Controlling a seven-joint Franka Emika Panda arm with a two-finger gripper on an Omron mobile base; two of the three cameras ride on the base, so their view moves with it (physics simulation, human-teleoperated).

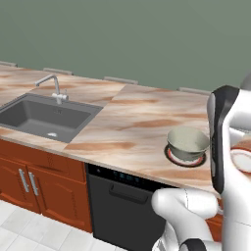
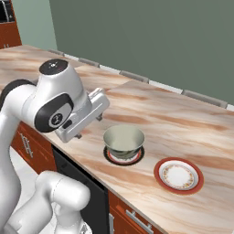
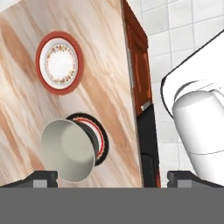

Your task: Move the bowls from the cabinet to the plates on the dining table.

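The gripper [image 3: 111, 177] stands wide open with nothing between its fingertips [image 3: 43, 178], which show as two small dark tips far apart at the lower left and lower right of the hand view. In the right base view the hand sits left of centre, above the front part of the dining table [image 2: 183, 123], just left of the metal bowl [image 2: 123, 140].

That grey bowl with a cream inside rests on the black-rimmed plate [image 2: 109, 159], a little below the centre of the right base view. In the left base view the same bowl [image 1: 188, 143] sits on its plate [image 1: 172, 158] at the right of the frame, near the table's front edge. In the hand view the bowl [image 3: 70, 149] appears at the lower left, covering much of the plate [image 3: 97, 131] beneath it.

The red-rimmed plate [image 2: 178, 175] lies bare to the lower right of the bowl in the right base view, near but apart from the black-rimmed one. In the hand view it [image 3: 59, 63] is at the upper left.

At the left of the left base view, a dark sink [image 1: 41, 116] with a grey faucet [image 1: 53, 87] is set into the marble top.
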